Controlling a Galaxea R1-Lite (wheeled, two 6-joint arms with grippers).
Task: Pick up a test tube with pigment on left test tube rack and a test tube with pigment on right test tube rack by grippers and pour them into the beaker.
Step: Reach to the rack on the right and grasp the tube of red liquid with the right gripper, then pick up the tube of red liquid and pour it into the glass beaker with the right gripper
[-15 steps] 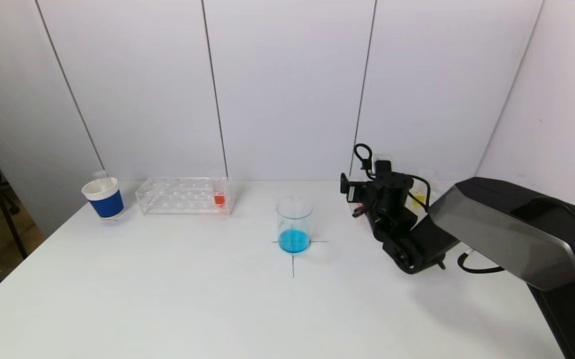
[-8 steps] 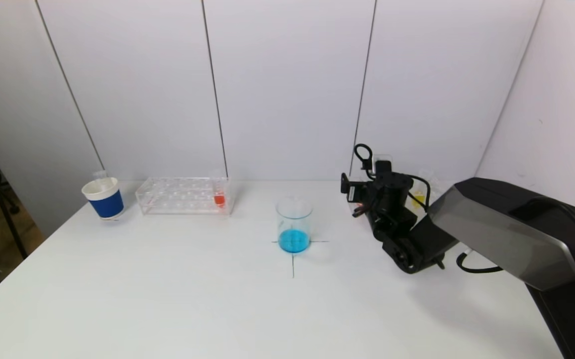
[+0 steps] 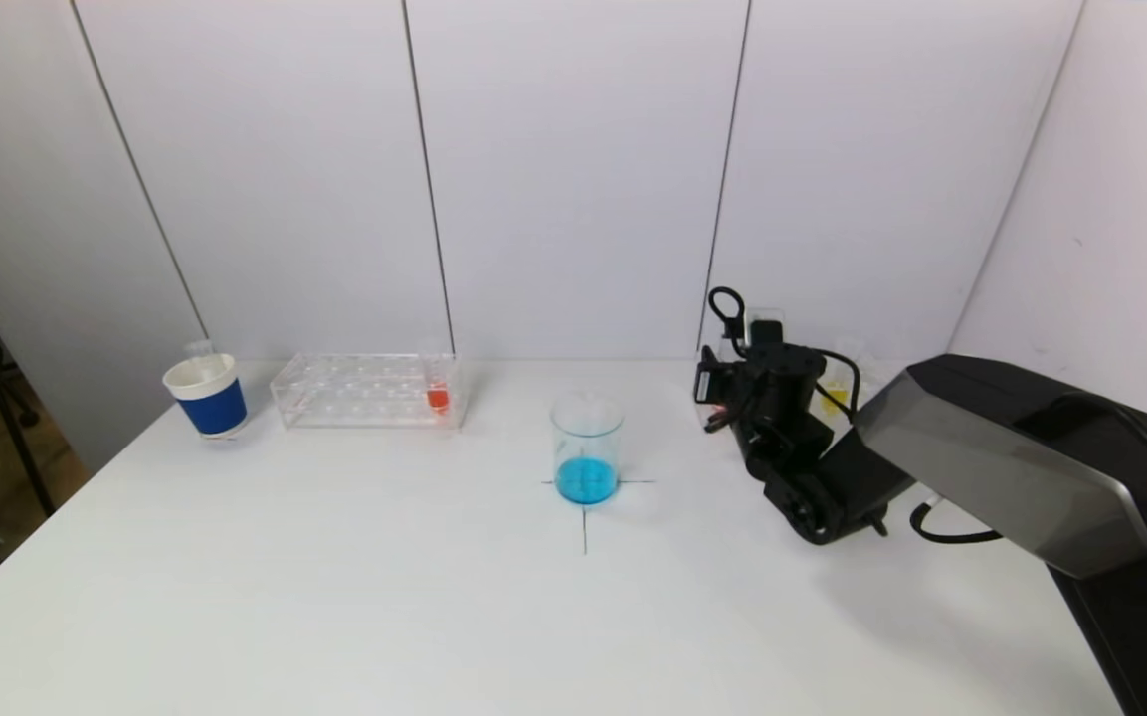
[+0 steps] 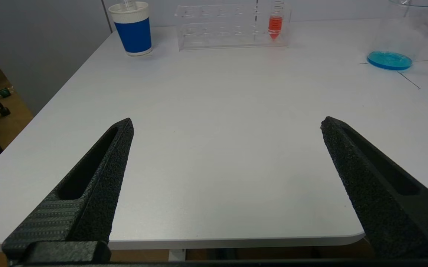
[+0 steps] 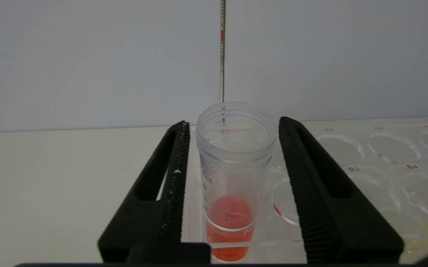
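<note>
The right pincer (image 5: pixel 232 148) flanks the red-pigment tube (image 5: pixel 232 178) in the right rack (image 5: pixel 381 155), narrowed yet not touching; nothing lifted, both pours into the beaker (image 3: pixel 587 447) remain

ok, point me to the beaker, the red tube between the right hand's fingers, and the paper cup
beaker (image 3: pixel 587 447), head view, glass wall above the blue liquid
red tube (image 5: pixel 232 170), right wrist view, clear wall above the red liquid
paper cup (image 3: pixel 207 396), head view, blue band on its side
</note>
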